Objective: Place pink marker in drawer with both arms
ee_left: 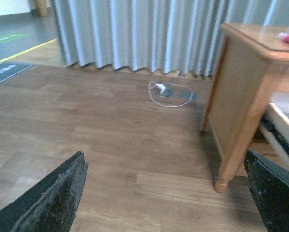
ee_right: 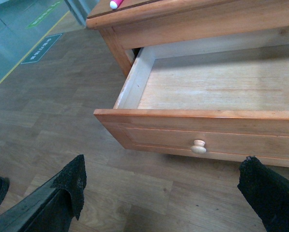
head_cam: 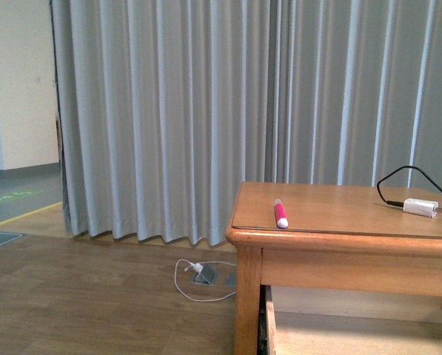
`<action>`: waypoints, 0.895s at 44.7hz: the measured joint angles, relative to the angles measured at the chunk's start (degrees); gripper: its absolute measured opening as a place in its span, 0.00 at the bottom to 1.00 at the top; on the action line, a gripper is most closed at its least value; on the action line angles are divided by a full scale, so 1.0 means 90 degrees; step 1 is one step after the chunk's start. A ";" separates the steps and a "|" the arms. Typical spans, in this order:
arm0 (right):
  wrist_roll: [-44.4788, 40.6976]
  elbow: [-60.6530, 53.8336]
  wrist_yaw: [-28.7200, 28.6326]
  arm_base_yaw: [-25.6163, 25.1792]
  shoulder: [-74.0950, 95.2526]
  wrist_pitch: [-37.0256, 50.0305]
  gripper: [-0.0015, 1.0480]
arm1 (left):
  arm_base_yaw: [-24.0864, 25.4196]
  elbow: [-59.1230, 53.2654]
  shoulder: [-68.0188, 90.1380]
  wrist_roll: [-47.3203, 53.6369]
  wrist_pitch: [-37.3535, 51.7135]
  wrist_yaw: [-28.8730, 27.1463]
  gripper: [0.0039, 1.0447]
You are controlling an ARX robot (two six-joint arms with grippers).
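Grey curtains back the honey-coloured wooden cabinet whose top holds the short magenta-pink marker near its front edge; my left gripper and right gripper gape wide and empty, so I should pinch its barrel crosswise, then lower it into the pulled-out wooden drawer.

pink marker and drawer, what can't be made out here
Pink marker: right wrist view, cut off by the frame edge, only one end shows; left wrist view, blurred.
Drawer: right wrist view, one side runs out of frame; front view, mostly below the frame edge.
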 joint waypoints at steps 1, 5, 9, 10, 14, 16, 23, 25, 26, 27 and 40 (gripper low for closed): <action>0.0000 0.0000 0.0000 0.0000 0.0000 0.0000 0.92 | -0.0182 0.0012 0.0158 -0.0049 0.0024 -0.0335 0.95; 0.0000 0.0000 0.0000 0.0000 0.0000 0.0000 0.92 | -0.1600 0.0294 0.2042 -0.0022 0.1418 -0.1275 0.95; 0.0000 0.0000 -0.0002 0.0000 -0.0002 0.0000 0.92 | -0.2365 0.0933 0.3849 0.0182 0.2817 -0.1375 0.95; 0.0000 0.0000 -0.0002 0.0000 -0.0002 0.0000 0.92 | -0.2465 0.1117 0.4248 0.0253 0.3094 -0.1370 0.95; 0.0000 0.0000 0.0000 0.0000 0.0000 0.0000 0.92 | -0.2744 0.1923 0.5797 0.0471 0.3908 -0.1394 0.95; 0.0000 0.0000 0.0000 0.0000 0.0000 0.0000 0.92 | -0.2863 0.2329 0.6521 0.0605 0.4172 -0.1396 0.95; 0.0000 0.0000 0.0000 0.0000 -0.0002 0.0000 0.92 | -0.3167 0.3689 0.8680 0.0918 0.4554 -0.1469 0.95; 0.0000 0.0000 0.0000 0.0000 -0.0002 0.0000 0.92 | -0.3228 0.4107 0.9197 0.0918 0.4524 -0.1472 0.95; 0.0000 0.0000 0.0000 0.0000 -0.0002 0.0000 0.92 | -0.3254 0.4320 0.9437 0.0925 0.4507 -0.1474 0.95; 0.0000 0.0000 0.0000 0.0000 -0.0002 0.0000 0.92 | -0.3279 0.4527 0.9675 0.0957 0.4505 -0.1489 0.95; 0.0000 0.0000 0.0000 0.0000 -0.0002 0.0000 0.92 | -0.3344 0.7584 1.2157 0.1018 0.3507 -0.1758 0.95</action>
